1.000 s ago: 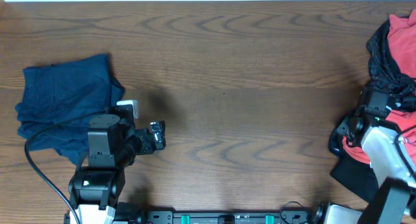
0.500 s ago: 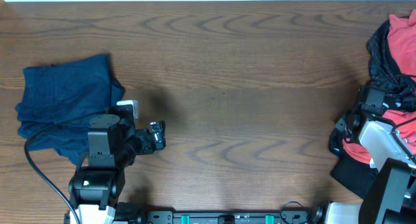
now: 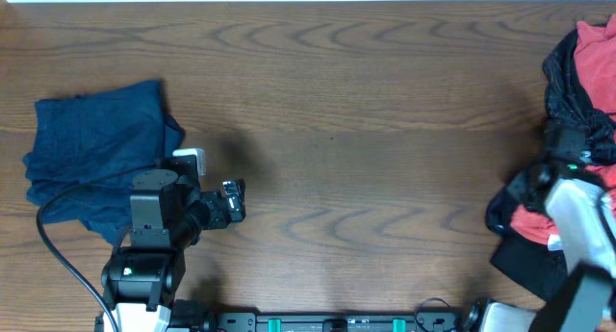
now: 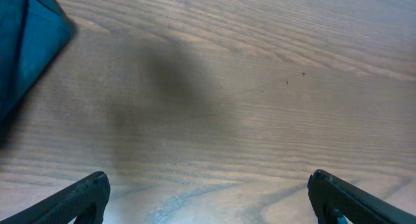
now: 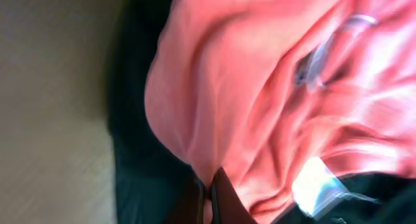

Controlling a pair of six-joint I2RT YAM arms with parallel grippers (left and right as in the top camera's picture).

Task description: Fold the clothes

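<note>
The coral-red T-shirt [image 3: 528,223] lies bunched at the far right edge of the overhead frame, tangled with black cloth [image 3: 574,93] in one heap that runs off the picture. In the right wrist view, the shirt [image 5: 260,87] fills most of the frame, blurred, with some lettering showing at the upper right. We cannot tell how many black pieces there are. One navy garment [image 3: 91,149] sits roughly folded at the left of the frame, well apart from the heap, and its corner shows in the upper left of the left wrist view [image 4: 26,49]. Between the two, we see a wide stretch of bare wooden table [image 3: 366,130], from the top edge down to the arm bases. The right gripper [image 3: 568,164] reaches into the heap from the lower right, and its jaws [image 5: 209,191] are pressed together on the lower edge of a coral fold. The left gripper [image 3: 234,201] hangs well above bare wood just beside the navy garment. It points right, with its jaws [image 4: 208,182] spread wide and nothing between them. We count two arms and two grippers.
</note>
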